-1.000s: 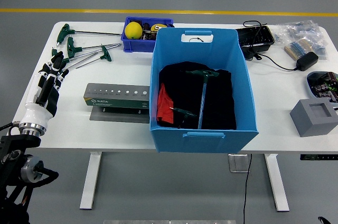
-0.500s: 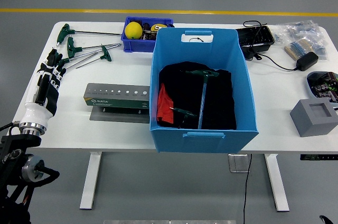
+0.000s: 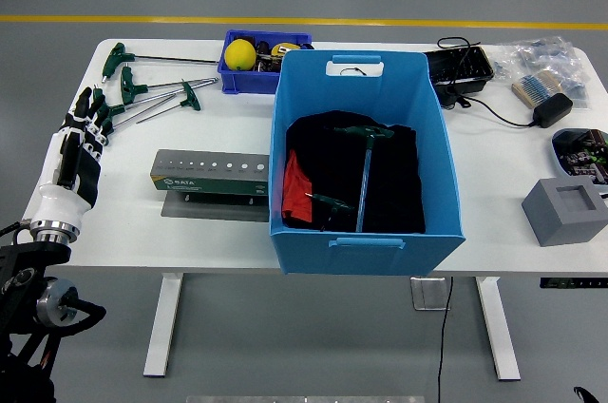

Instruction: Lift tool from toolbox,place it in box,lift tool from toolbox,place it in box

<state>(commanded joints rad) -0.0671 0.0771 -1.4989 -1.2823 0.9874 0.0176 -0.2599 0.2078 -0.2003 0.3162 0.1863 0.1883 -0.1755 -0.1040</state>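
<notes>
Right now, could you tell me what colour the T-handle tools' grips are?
Dark green grips, head view.

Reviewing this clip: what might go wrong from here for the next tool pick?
The T-handle wrenches lie fanned with shafts close together, so the left robot hand may nudge or lift more than one. The blue box has tall walls; a long wrench carried low might hit its rim.

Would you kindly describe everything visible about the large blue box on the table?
The large blue box is an open-topped plastic-looking bin with handle slots in its near and far walls. It stands upright at the white table's near edge, right of the grey tool holder. Inside lie black and red fabric and two green-handled T-wrenches. No hand touches it.
</notes>
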